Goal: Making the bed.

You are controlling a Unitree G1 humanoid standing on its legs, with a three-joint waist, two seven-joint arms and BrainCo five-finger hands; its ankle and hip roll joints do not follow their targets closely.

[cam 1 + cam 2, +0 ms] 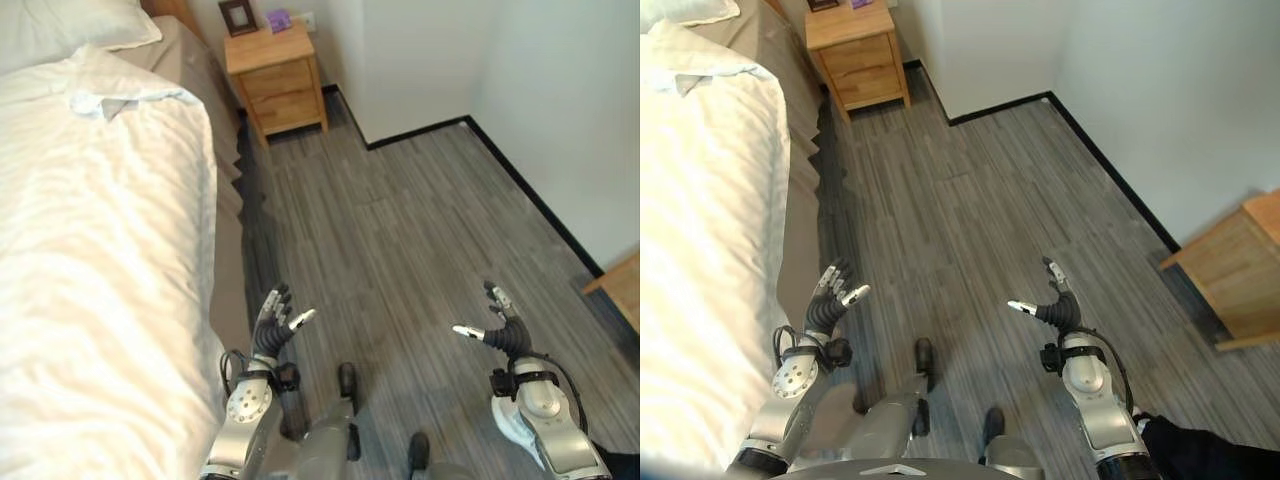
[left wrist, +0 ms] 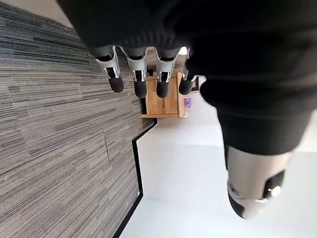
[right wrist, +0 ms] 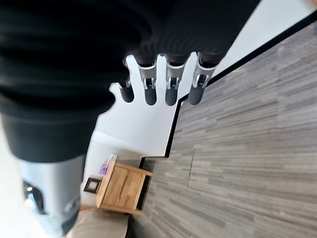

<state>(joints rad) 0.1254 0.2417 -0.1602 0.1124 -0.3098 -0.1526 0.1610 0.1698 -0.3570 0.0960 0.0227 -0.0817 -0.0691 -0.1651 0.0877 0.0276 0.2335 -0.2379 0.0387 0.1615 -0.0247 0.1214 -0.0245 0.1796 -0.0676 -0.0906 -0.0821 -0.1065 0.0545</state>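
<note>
Both arms reach forward over the grey plank floor (image 1: 420, 230), palms turned inward toward each other. The left hand (image 1: 272, 328) hovers just beside the bed's (image 1: 232, 290) long side edge, fingers spread wide and straight, holding nothing. The right hand (image 1: 504, 326) hangs well apart from the bed, fingers likewise extended and empty. The white duvet (image 1: 100, 260) covers the bed, a pillow (image 1: 70, 28) at its head corner, near the wooden nightstand (image 1: 276, 78).
</note>
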